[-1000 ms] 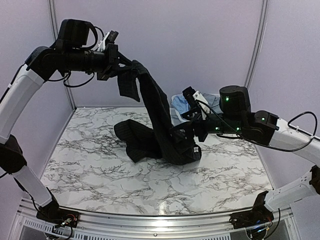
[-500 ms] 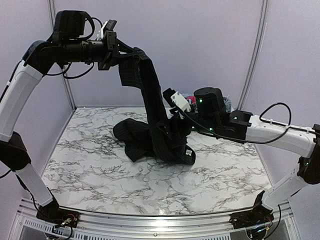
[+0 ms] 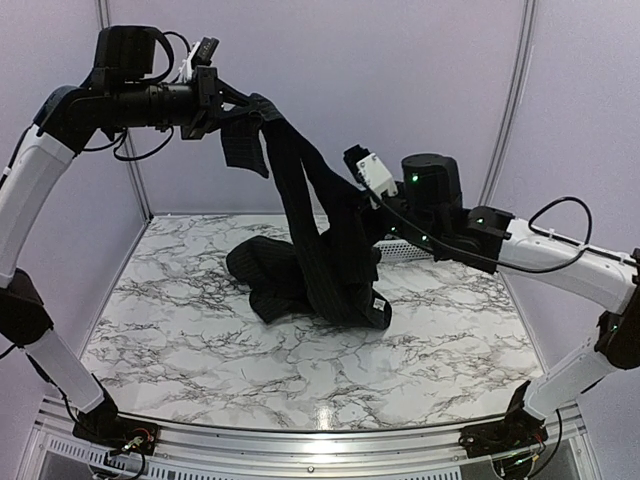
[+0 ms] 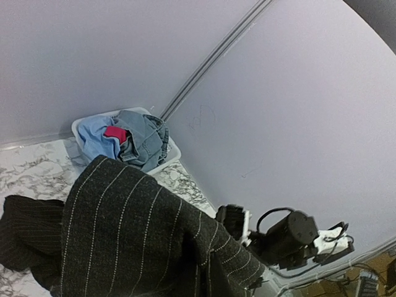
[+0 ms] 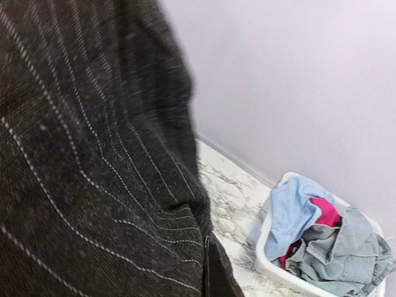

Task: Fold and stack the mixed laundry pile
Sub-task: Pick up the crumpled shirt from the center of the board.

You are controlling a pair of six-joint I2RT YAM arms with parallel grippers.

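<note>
No legible text, brand, number or sign appears in any of the three views. A small pale tag (image 3: pixel 380 302) on the black pinstriped shirt (image 3: pixel 320 270), right of centre in the overhead frame, is too small to read.

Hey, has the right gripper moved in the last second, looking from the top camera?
Yes. The right gripper, buried in the black pinstriped shirt, has shifted left and upward, away from the right wall post.
</note>
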